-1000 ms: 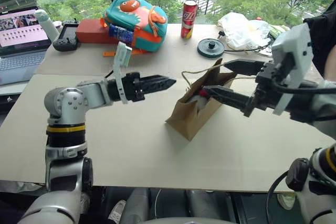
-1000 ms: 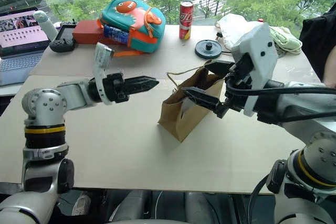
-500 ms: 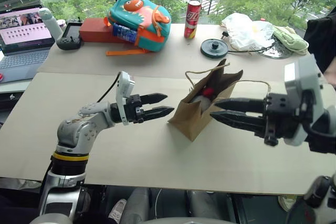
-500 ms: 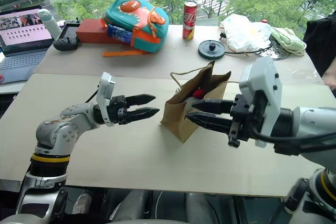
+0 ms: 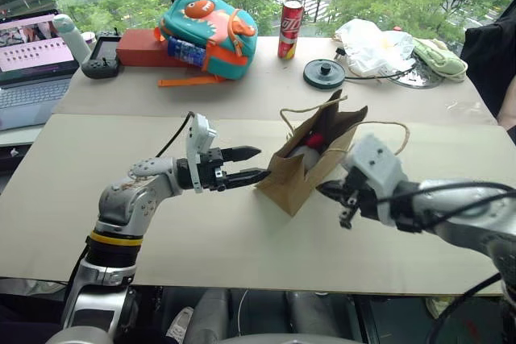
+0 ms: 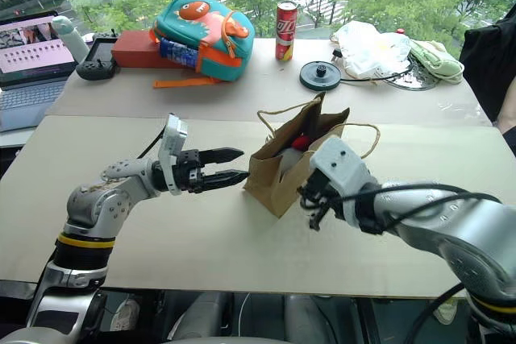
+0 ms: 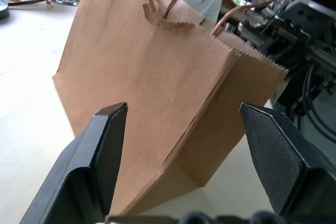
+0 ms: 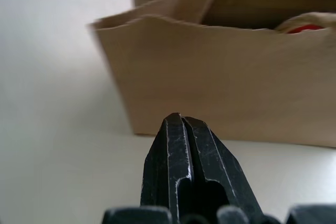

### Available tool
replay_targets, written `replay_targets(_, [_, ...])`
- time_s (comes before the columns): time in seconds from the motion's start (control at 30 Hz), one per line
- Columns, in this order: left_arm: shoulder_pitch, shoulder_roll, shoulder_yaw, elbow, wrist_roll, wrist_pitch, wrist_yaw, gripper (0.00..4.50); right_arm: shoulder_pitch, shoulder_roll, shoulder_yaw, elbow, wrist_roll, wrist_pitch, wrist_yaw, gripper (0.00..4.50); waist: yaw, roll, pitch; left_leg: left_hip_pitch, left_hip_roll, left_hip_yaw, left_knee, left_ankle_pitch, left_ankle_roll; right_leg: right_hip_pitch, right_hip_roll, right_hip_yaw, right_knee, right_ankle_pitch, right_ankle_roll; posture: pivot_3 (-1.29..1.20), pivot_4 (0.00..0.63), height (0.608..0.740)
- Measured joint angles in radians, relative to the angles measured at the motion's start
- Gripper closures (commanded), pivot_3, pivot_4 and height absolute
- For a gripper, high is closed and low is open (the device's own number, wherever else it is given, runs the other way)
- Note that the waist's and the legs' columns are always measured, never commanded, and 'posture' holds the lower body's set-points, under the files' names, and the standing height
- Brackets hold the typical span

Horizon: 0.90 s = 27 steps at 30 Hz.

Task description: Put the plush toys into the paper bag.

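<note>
With the paper bag as the landmark, standing upright near the middle of the pale tabletop with its mouth open and its tan cord handles looped above the rim, the scene reads from its left side across. Far to the left of the bag and behind it, a laptop sits at the tabletop's edge, with a black controller and a red box beside it, then the teal and orange backpack. Just left of the bag, the left pincer points level at the bag's side with its two black fingers spread apart; it holds nothing, and its tips stand close to the brown paper without clearly touching it. Inside the bag, below its rim, the red plush toy shows beside a pale fuzzy one. Behind the bag stand a red can and a black round disc. Just to the bag's right, near its lower corner, the right pincer has its fingers pressed together and empty, pointing toward the bag's wall, apart from it. Further right and behind the bag lies a white plastic bag.
</note>
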<state>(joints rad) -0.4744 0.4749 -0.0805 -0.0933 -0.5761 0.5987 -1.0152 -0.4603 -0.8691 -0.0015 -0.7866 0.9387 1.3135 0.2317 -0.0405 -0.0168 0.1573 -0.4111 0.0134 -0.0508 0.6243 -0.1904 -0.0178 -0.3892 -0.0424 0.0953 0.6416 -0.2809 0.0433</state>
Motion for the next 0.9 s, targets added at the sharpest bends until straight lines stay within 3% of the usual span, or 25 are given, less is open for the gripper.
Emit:
replay_targets(0.13, [0.003, -0.019, -0.053, 0.021, 0.08, -0.094, 0.0, 0.85, -0.08, 0.068, 0.076, 0.041, -0.073, -0.007, -0.016, 4.43, 0.001, 0.0, 0.0, -0.002, 0.0, 0.0, 0.0, 0.0, 0.0, -0.001, 0.0, 0.0, 0.0, 0.004, -0.007, 0.0, 0.15, 0.739])
replay_targets(0.37, [0.023, -0.028, -0.075, -0.022, 0.088, -0.1, -0.001, 0.85, -0.181, 0.157, 0.123, 0.084, -0.145, -0.005, -0.027, 4.43, -0.001, 0.0, 0.0, -0.002, 0.0, -0.001, 0.0, 0.0, 0.0, -0.001, 0.0, -0.001, 0.0, 0.004, -0.007, 0.0, 0.15, 0.739])
replay_targets(0.53, [0.023, -0.031, -0.076, -0.024, 0.121, -0.104, 0.036, 0.85, -0.186, 0.192, 0.144, 0.108, -0.185, -0.002, -0.028, 4.43, -0.001, 0.0, 0.0, -0.002, 0.0, -0.001, 0.001, 0.0, 0.0, -0.001, 0.0, -0.001, 0.001, 0.004, -0.007, 0.0, 0.15, 0.739])
replay_targets(0.9, [0.019, -0.161, -0.096, 0.052, 0.206, -0.146, 0.172, 0.85, -0.192, 0.241, 0.147, 0.109, -0.232, 0.012, -0.025, 4.43, -0.001, 0.0, 0.0, -0.001, 0.0, -0.002, 0.001, 0.0, 0.0, -0.001, 0.0, -0.001, 0.002, 0.004, -0.007, 0.0, 0.15, 0.739])
